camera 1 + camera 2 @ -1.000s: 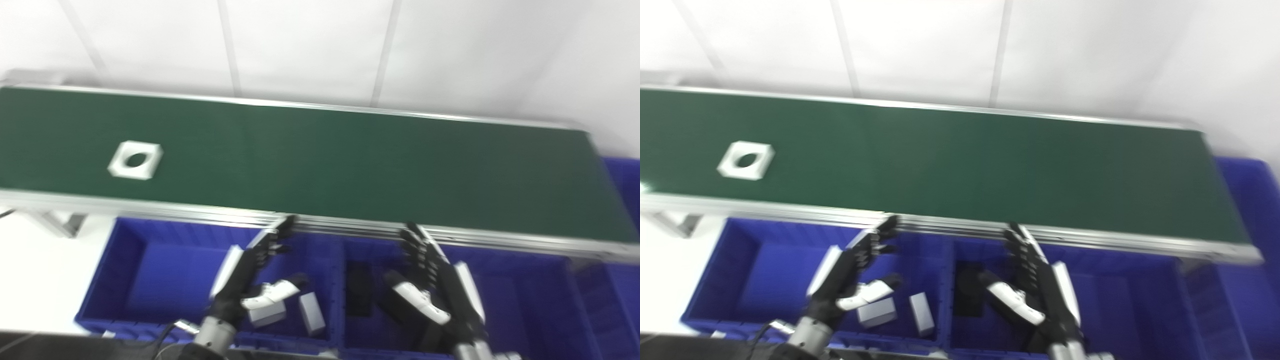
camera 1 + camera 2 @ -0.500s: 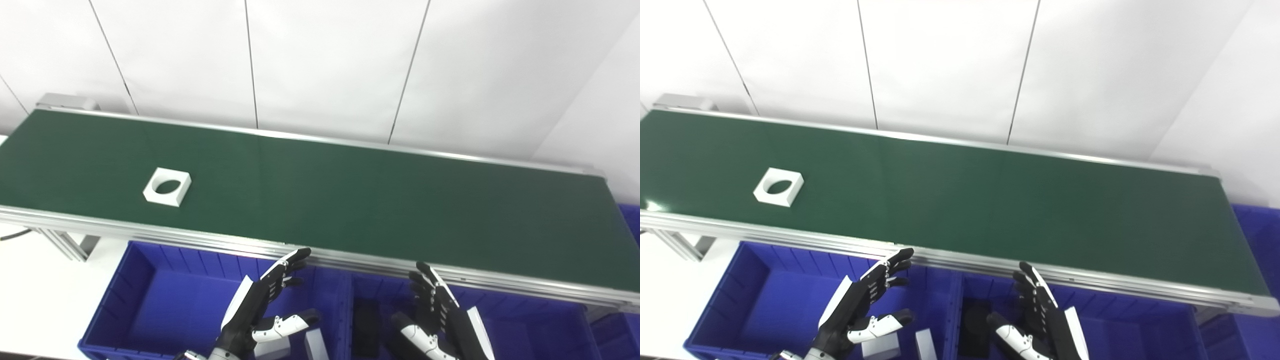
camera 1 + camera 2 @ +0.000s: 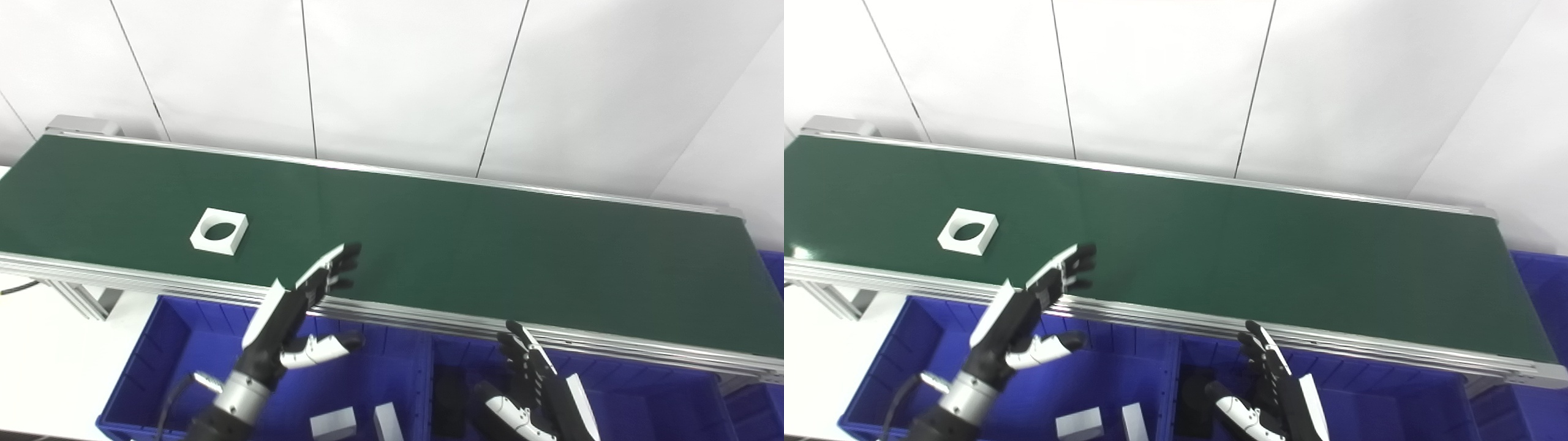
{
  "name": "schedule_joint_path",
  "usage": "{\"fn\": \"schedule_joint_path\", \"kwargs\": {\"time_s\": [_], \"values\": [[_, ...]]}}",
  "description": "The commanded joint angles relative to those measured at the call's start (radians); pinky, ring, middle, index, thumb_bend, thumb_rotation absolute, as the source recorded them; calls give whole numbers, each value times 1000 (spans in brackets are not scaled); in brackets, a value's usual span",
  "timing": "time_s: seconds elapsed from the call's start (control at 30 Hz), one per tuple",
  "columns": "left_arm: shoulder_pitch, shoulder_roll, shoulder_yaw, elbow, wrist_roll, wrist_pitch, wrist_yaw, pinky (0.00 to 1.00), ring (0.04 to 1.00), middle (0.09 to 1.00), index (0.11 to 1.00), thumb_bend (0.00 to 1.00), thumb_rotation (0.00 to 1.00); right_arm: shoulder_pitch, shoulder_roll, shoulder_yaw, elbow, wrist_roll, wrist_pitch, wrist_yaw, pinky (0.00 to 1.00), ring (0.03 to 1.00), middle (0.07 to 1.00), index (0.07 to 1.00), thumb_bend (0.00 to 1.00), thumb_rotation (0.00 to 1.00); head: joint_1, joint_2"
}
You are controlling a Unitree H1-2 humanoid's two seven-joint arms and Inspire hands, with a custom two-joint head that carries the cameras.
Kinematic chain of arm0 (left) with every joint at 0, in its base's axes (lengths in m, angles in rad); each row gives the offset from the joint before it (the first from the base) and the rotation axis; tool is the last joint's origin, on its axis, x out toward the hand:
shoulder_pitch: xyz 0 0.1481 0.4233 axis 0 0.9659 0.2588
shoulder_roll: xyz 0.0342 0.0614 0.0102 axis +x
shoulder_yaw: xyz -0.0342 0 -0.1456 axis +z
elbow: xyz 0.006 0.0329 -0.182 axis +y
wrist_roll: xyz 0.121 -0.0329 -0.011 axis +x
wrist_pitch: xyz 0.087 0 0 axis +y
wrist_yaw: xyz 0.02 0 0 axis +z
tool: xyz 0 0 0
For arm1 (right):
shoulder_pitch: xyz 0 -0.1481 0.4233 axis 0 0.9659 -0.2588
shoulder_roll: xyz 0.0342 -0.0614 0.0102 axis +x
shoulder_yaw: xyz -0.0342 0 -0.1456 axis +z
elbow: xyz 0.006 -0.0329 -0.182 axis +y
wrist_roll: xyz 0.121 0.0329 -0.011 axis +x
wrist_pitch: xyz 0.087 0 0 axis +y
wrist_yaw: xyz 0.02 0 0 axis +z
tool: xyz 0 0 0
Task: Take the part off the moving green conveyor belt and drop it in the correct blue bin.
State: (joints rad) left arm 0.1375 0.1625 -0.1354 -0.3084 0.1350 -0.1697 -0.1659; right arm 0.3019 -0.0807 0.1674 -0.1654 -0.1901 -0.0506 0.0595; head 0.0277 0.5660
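Observation:
A white square part with a round hole (image 3: 219,231) lies flat on the green conveyor belt (image 3: 465,245), toward its left end. My left hand (image 3: 300,312) is open, fingers spread, raised over the belt's near rail, to the right of the part and not touching it. My right hand (image 3: 533,392) is open low over the blue bins, holding nothing. The left blue bin (image 3: 177,355) holds white blocks (image 3: 334,424). The middle blue bin (image 3: 649,416) holds a black part (image 3: 449,392).
The belt's aluminium rail (image 3: 612,346) runs between my hands and the belt. A further blue bin (image 3: 773,269) sits past the belt's right end. White wall panels stand behind. The belt's support leg (image 3: 79,300) is at the left.
My left hand has risen from above the bin up to the belt's near edge. The white part has travelled a little to the right. The camera tilted up early on.

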Motion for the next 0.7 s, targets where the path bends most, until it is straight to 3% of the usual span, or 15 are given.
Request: {"fn": "schedule_joint_path", "kwargs": {"time_s": [0.0,0.27,0.43,0.67], "values": [[-58,39,30,-51,9,45,-10,868,944,966,944,771,632,-14,8,2,-12,3,-73,-12,849,873,876,930,596,454,-8,3],[-208,135,89,25,7,121,-43,949,986,994,961,774,557,-30,15,3,8,1,-84,-17,830,870,871,925,627,467,-63,23],[-268,187,89,111,91,76,-34,934,980,993,976,755,520,-32,21,9,16,-8,-91,-23,834,866,865,925,650,503,-107,39],[-355,245,81,269,139,79,-41,879,979,1000,979,785,420,-41,33,17,39,-19,-110,-36,826,856,861,922,680,541,-139,62]]}}
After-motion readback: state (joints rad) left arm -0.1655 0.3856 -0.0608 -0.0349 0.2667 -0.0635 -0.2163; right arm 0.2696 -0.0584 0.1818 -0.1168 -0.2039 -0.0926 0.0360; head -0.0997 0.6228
